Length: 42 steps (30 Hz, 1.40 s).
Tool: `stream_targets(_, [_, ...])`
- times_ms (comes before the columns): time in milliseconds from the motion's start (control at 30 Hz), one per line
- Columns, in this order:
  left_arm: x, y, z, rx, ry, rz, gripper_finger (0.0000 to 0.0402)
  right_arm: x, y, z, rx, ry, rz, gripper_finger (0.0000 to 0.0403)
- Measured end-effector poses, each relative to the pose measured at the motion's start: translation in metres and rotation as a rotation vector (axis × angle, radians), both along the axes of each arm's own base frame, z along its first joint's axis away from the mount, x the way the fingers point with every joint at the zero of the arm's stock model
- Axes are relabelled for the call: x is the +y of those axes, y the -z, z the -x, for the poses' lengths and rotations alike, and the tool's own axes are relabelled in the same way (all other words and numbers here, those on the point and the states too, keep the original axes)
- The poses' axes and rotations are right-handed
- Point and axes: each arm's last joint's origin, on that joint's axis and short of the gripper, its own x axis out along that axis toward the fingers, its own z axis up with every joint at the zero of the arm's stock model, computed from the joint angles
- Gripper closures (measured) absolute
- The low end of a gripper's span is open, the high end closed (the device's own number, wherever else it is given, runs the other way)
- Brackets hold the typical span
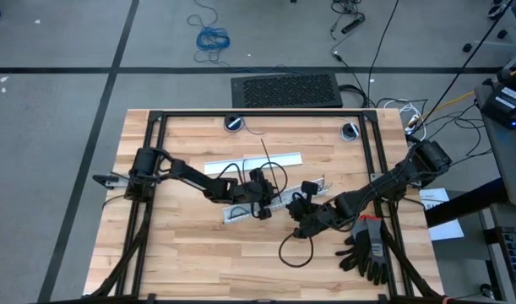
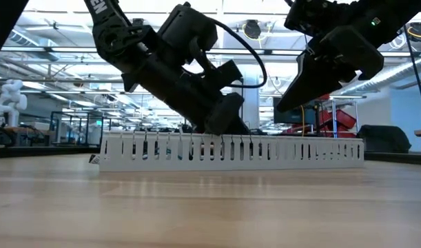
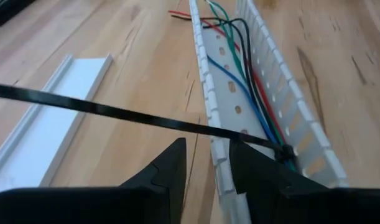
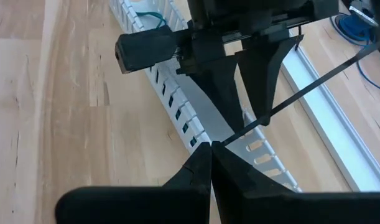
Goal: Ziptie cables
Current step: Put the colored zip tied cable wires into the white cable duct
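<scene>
Overhead, we see both grippers meet mid-table over the white duct [image 1: 270, 205]; the ziptie [image 1: 267, 157] sticks out toward 12 o'clock.

Low view: both arms bear down behind the slotted wall [image 2: 231, 153].

Left wrist: the cables [image 3: 239, 74] lie in the duct, ziptie cinched around them; left gripper [image 3: 208, 163] is narrow, straddling the wall and strap. The strap looks light, springy, slick; we'd pinch near the head.

Right wrist: right gripper [image 4: 211, 148] is closed, touching the strap.

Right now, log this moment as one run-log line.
left gripper: open astride ziptie | ziptie: around cables in slotted duct | right gripper: shut at ziptie | step: cinching
</scene>
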Motion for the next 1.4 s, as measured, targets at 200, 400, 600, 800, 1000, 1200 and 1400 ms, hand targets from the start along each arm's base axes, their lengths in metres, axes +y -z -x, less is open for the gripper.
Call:
stream_targets(200, [0.000,0.001,0.001,0.011,-0.002,-0.002,0.0282,0.000,0.000,0.000,0.002,0.000,0.000,0.0403])
stream_targets(400, [-0.002,0.001,0.001,0.010,-0.002,-0.004,0.0327,0.000,0.000,0.000,-0.003,0.003,-0.004,0.0403])
stream_targets(600, [-0.016,0.001,0.002,0.034,0.071,-0.101,0.0392,-0.006,-0.005,-0.008,-0.066,0.014,-0.017,0.0403])
stream_targets(800, [-0.042,0.003,0.009,0.097,0.155,-0.290,0.0396,-0.024,-0.007,-0.019,-0.089,0.026,-0.054,0.0403])
stream_targets(1000, [-0.064,0.006,0.019,0.208,0.220,-0.506,0.0397,-0.026,-0.003,-0.028,-0.112,-0.012,-0.116,0.0403])
stream_targets(1200, [-0.074,0.009,0.025,0.276,0.303,-0.602,0.0397,-0.027,0.011,-0.043,-0.140,-0.054,-0.166,0.0403])
stream_targets(1400, [-0.079,0.012,0.028,0.317,0.358,-0.648,0.0397,-0.038,0.023,-0.049,-0.115,-0.035,-0.164,0.0403])
